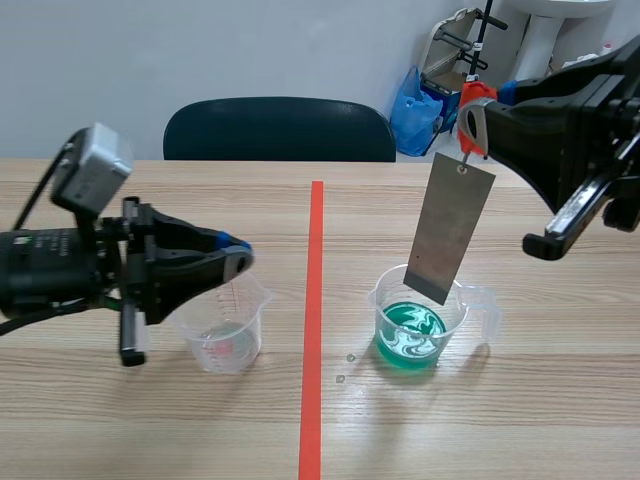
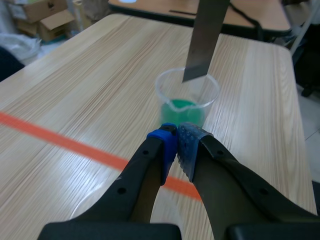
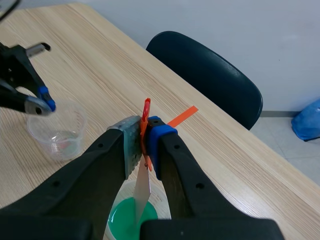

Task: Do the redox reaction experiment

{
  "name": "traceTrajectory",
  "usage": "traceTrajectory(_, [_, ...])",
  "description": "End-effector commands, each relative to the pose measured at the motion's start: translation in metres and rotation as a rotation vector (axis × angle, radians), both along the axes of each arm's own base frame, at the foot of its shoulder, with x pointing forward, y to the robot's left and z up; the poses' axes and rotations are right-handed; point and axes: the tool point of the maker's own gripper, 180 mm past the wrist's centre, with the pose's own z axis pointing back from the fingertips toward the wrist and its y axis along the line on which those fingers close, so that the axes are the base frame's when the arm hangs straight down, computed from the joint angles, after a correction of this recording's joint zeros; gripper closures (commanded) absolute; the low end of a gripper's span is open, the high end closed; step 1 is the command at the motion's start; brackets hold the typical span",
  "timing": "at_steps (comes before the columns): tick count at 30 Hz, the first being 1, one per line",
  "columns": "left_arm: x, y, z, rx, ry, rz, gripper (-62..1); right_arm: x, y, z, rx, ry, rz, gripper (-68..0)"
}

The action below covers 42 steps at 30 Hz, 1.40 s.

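Right pincer (image 3: 144,141) | grips orange tab (image 3: 146,106) | metal plate (image 1: 450,235) hangs beneath, over beaker (image 1: 462,318)

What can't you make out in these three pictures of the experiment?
- Scene view: whether the metal plate tip touches the green liquid; the angle leaves it unclear.
- Left wrist view: the clear beaker is mostly hidden under the left hand; the plate's top is cut off.
- Right wrist view: the right hand hides how its orange tag joins the plate.
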Motion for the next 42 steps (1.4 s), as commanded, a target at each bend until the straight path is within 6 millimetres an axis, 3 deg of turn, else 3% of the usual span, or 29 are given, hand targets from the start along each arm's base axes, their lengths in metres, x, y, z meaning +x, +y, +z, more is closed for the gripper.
traceTrajectory(1, [0.003, -0.01, 0.01, -0.042, -0.01, -0.003, -4.0, 0.0, 0.001, 0.012, 0.008, -0.038, 0.006, -0.6])
traceTrajectory(8, [0.01, -0.056, 0.011, -0.041, -0.033, -0.009, -3.9, 0.0, 0.001, 0.012, 0.009, -0.039, 0.006, -0.6])
traceTrajectory(17, [0.009, -0.09, 0.014, -0.062, -0.034, -0.016, -3.9, 0.0, 0.001, 0.013, 0.012, -0.041, 0.007, -0.6])
traceTrajectory(26, [0.019, -0.101, 0.011, -0.071, -0.031, 0.027, -4.0, 0.0, 0.001, 0.013, 0.012, -0.041, 0.007, -0.6])
traceTrajectory(42, [0.019, -0.101, 0.011, -0.069, -0.031, 0.027, -4.0, 0.0, 0.001, 0.013, 0.012, -0.041, 0.007, -0.6])
